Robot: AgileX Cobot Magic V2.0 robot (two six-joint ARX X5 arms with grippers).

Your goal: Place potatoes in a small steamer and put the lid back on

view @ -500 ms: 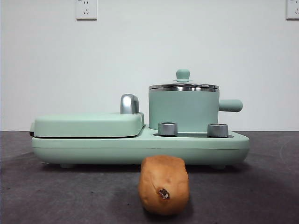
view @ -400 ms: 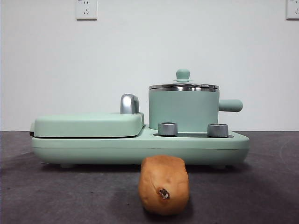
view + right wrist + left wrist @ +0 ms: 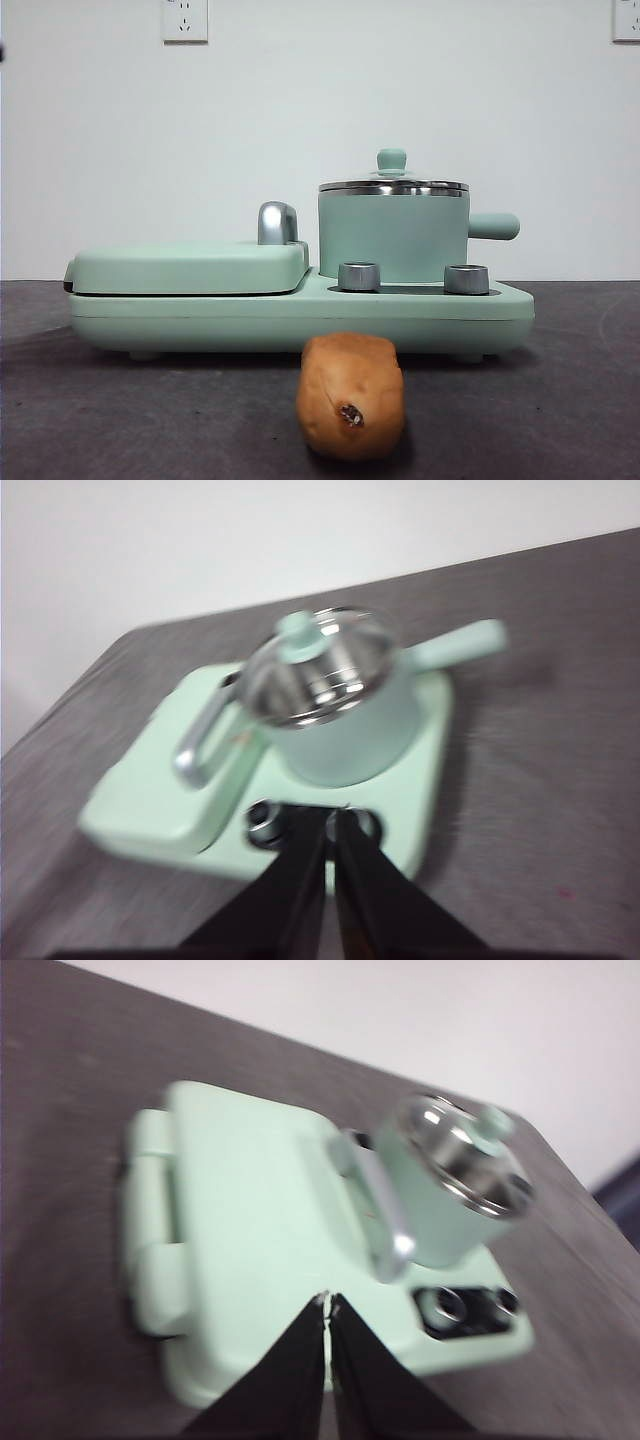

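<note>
A tan-brown potato [image 3: 351,396] with a dark spot at its end lies on the dark table in front of the appliance. The small mint-green steamer [image 3: 393,235] stands on the appliance's right side, handle pointing right, with the glass lid [image 3: 392,183] and its green knob on top. It also shows in the left wrist view [image 3: 450,1190] and the right wrist view [image 3: 335,715]. My left gripper [image 3: 328,1302] is shut and empty, high above the griddle side. My right gripper [image 3: 330,812] is shut and empty, high above the knobs. The potato is out of both wrist views.
The mint-green appliance base [image 3: 300,315] holds a flat lidded griddle section [image 3: 190,268] with a steel handle [image 3: 277,222] on the left and two steel knobs [image 3: 359,276] in front of the steamer. Wall sockets [image 3: 184,20] sit on the white wall behind.
Nothing on the table has moved. A small dark tip has appeared at the top left edge of the front view.
</note>
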